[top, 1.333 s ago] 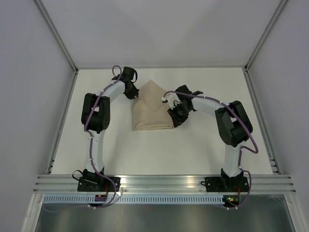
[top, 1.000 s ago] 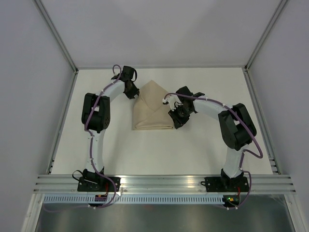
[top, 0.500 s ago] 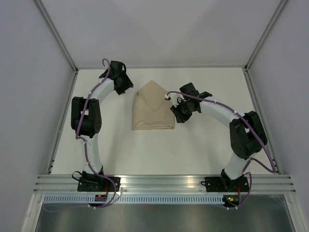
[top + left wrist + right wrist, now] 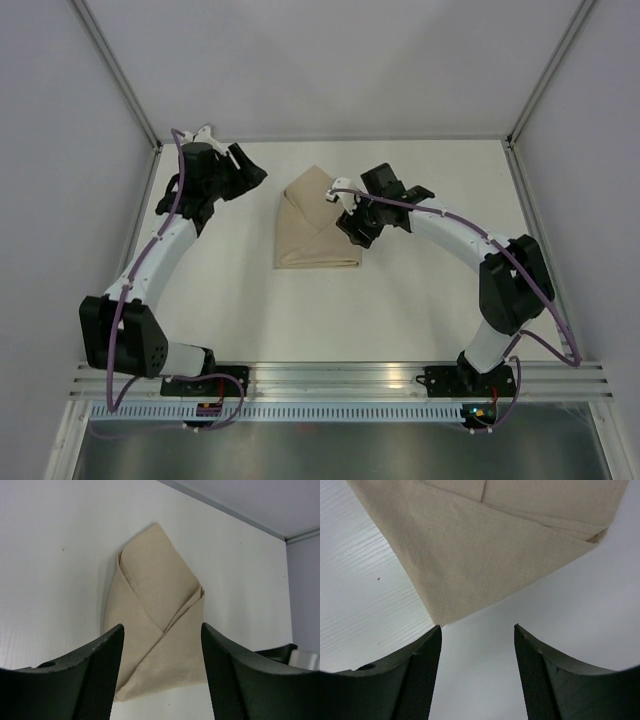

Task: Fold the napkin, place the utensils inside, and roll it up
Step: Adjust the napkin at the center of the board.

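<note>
Top external view showed you the napkin [image 4: 312,225] lying flat on the white table [image 4: 420,300], in the middle and toward the far side. It was folded up. It had a straight edge on the near side and a point on the far side.

Your left claw [image 4: 252,170] was at the far left of the table. It was off to the left of the napkin and not touching it. In the left wrist view, the left claw [image 4: 161,627] had its two black fingers [image 4: 100,672] spread wide. Nothing was between them. Past the fingers you could see the whole napkin [image 4: 157,615], with one flap laid across another.

Your right claw [image 4: 348,232] was at the right edge of the napkin, about halfway along that side. In the right wrist view, the right claw [image 4: 477,626] was wide open too, and it held nothing. One corner of the napkin [image 4: 490,545] pointed down toward the gap between its fingers [image 4: 417,675], just past the tips. The cloth had not gone in between them. I could not tell if the fingers touched the cloth or the table. On the right side of that view, you could see the edges of the folded layers stacked on each other.
</note>
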`<action>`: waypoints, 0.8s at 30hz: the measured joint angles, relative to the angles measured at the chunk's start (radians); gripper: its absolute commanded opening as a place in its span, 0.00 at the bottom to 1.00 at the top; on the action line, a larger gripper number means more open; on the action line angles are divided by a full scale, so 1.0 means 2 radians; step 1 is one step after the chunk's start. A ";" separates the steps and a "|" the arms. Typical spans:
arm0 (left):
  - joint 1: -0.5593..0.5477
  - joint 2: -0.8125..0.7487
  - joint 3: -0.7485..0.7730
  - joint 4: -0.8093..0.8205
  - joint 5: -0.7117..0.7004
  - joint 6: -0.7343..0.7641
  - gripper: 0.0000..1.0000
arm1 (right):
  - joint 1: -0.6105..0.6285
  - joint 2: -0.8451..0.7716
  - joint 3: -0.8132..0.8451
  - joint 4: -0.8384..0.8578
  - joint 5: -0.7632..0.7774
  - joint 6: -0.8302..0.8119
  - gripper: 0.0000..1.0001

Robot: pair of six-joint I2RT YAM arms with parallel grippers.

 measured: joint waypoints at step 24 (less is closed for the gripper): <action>0.000 -0.207 -0.070 0.001 0.006 0.030 0.70 | 0.173 0.085 -0.013 0.116 0.125 -0.065 0.77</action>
